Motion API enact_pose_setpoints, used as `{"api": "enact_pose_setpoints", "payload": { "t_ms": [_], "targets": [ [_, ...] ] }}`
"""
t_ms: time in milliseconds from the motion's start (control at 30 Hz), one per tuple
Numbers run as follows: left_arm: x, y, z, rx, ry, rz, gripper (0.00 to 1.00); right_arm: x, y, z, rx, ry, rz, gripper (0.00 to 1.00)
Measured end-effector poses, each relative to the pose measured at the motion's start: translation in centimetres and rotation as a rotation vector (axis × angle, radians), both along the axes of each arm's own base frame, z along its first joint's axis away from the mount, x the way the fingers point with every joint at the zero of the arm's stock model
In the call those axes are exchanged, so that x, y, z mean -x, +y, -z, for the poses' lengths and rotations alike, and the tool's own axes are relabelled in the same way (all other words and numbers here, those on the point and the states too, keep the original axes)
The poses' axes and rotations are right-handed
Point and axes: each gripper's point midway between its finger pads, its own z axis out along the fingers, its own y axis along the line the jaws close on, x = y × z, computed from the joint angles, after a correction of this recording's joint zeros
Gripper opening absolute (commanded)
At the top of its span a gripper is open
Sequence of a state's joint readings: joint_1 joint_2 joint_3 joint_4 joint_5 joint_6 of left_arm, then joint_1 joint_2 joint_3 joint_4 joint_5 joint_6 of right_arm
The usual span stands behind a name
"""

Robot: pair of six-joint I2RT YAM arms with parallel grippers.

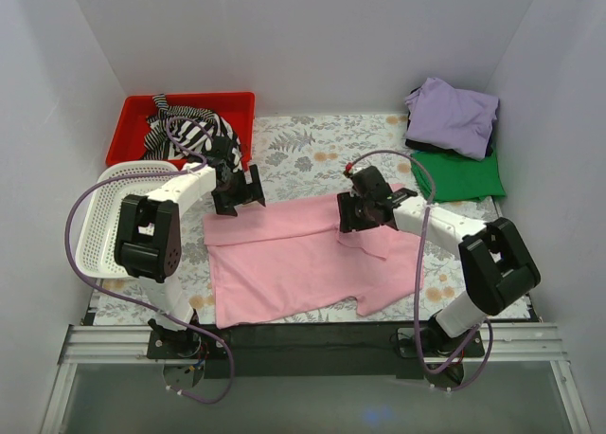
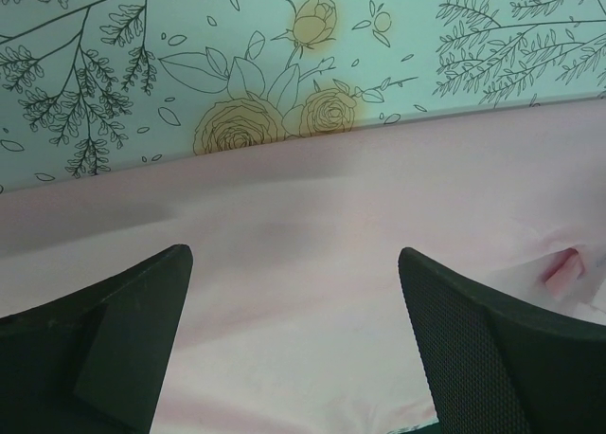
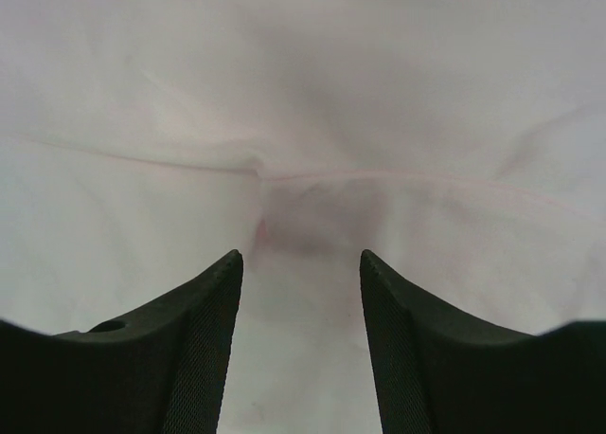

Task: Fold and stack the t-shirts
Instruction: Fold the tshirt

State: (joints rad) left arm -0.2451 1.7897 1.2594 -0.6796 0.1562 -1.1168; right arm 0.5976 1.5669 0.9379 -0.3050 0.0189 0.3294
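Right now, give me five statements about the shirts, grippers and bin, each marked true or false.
1. The pink t-shirt lies spread on the table. True.
2. The left gripper is shut on the pink t-shirt. False: its jaws stand apart over the shirt's far edge.
3. The lavender t-shirt lies above the green t-shirt. True.
4. The red bin is empty. False: it holds striped cloth.
5. The right gripper hangs over the pink t-shirt. True.
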Motion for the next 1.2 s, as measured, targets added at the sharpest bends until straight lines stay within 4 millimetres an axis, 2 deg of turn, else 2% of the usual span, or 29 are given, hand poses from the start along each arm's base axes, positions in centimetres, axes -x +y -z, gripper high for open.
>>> {"api": "enact_pose_setpoints", "payload": {
  "t_ms": [167,267,367,433,533,667,733,900,1100,1200],
  "targets": [
    [0.0,-0.1,0.0,0.004,0.001,0.001,0.90,-4.2,0.5,-5.1,-0.025,-0.157,0.027,0.60],
    [0.6,-0.3,0.2,0.025,0.008,0.010,0.90,-6.2,0.0,-5.9,-0.008,-0.199,0.052,0.59],
    [1.5,-0.4,0.7,0.033,0.032,0.015,0.90,-7.8,-1.0,-3.9,0.041,-0.177,0.075,0.59],
    [2.0,-0.2,1.2,0.029,0.048,0.015,0.90,-8.1,-2.1,-1.7,0.083,-0.131,0.090,0.59],
    [2.6,0.0,1.7,0.022,0.065,0.012,0.90,-8.6,-3.8,0.7,0.121,-0.080,0.115,0.59],
    [2.7,0.7,2.8,-0.021,0.081,-0.008,0.90,-9.6,-6.2,2.4,0.135,-0.035,0.161,0.60],
    [2.4,1.0,3.0,-0.037,0.080,-0.019,0.90,-10.4,-6.8,2.8,0.123,-0.022,0.175,0.59],
    [0.7,1.1,3.3,-0.074,0.095,-0.038,0.91,-13.6,-6.9,2.7,0.066,-0.033,0.190,0.59],
    [-3.5,1.5,3.5,-0.147,0.070,-0.052,0.91,-18.1,-6.2,2.5,0.001,-0.065,0.192,0.59],
    [-5.7,2.0,3.6,-0.194,0.036,-0.062,0.91,-19.4,-5.8,2.3,-0.021,-0.078,0.175,0.59]
  ]
}}
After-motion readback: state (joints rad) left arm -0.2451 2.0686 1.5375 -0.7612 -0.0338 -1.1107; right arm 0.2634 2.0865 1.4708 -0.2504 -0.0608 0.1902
